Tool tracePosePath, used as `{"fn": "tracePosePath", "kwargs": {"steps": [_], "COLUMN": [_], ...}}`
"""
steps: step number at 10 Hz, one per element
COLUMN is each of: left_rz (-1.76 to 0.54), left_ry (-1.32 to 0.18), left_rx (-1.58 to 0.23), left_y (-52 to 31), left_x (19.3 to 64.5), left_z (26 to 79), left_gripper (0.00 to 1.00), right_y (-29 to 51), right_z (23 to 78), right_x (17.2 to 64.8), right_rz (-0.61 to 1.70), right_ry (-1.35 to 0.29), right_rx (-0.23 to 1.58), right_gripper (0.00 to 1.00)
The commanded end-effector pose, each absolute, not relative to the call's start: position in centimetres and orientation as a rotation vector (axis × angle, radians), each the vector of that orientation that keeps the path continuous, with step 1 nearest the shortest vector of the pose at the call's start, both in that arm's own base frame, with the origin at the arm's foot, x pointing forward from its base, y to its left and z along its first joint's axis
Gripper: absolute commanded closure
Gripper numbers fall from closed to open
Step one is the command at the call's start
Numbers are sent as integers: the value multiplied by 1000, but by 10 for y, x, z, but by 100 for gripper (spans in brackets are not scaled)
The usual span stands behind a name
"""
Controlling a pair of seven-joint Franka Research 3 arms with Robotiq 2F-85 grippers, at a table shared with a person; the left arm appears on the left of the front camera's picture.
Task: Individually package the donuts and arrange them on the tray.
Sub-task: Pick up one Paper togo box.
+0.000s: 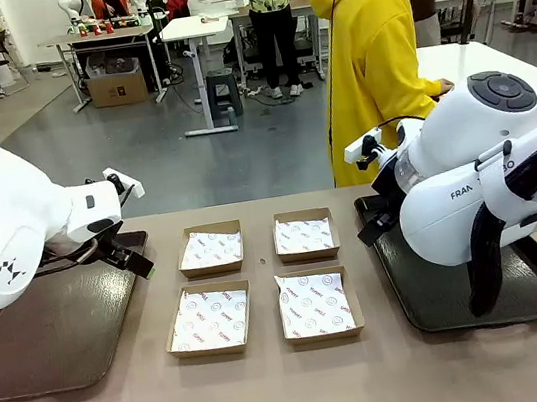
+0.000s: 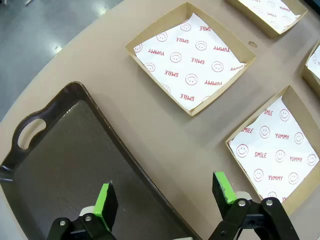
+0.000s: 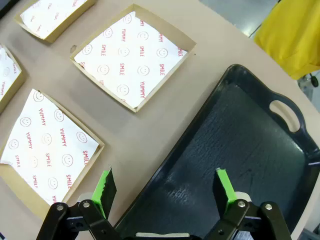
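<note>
The donuts are out of view. A dark tray (image 1: 57, 339) lies at the table's left and a second dark tray (image 1: 446, 306) at its right; both look bare where they show. My left gripper (image 2: 165, 192) hangs open over the inner edge of the left tray (image 2: 65, 165), with nothing between its green pads. My right gripper (image 3: 165, 185) is open too, above the inner edge of the right tray (image 3: 240, 145). In the front view the left gripper (image 1: 127, 254) and the right gripper (image 1: 373, 226) both hover low beside their trays.
Between the trays stand several shallow cardboard boxes lined with white printed paper, two farther (image 1: 210, 248) (image 1: 305, 235) and two nearer (image 1: 209, 318) (image 1: 315, 304). A person in a yellow hoodie (image 1: 373, 54) stands at the far right edge of the table.
</note>
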State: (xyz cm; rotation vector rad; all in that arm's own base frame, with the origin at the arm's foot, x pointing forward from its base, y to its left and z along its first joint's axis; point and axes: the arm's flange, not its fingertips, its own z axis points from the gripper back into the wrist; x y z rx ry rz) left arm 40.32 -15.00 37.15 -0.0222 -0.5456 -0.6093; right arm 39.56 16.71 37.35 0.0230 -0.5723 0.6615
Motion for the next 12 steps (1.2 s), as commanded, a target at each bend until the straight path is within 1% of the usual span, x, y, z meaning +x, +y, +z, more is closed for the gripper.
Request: {"fn": "tracePosePath", "kwargs": {"steps": [1,8,9,11,12], "left_rz": [-609,-609,-646,-621,-662], "left_ry": [-546,-546,-540,-551,-528], "left_rx": [-22,-22,-5,-54,-169], "left_y": [-150,-150,-134,-98,-86], "left_x": [403,403,374,318,293], "left_z": [372,372,368,377,390], "left_gripper": [0,0,0,0,0], "right_y": [167,167,159,137,125], "right_z": [373,373,375,377,379], "right_x": [396,396,377,322,299], "right_rz": [662,662,666,719,724], "right_ry": [-572,-572,-583,-526,-484], "right_rx": [23,23,-24,-21,-30], "right_gripper": [0,0,0,0,0]}}
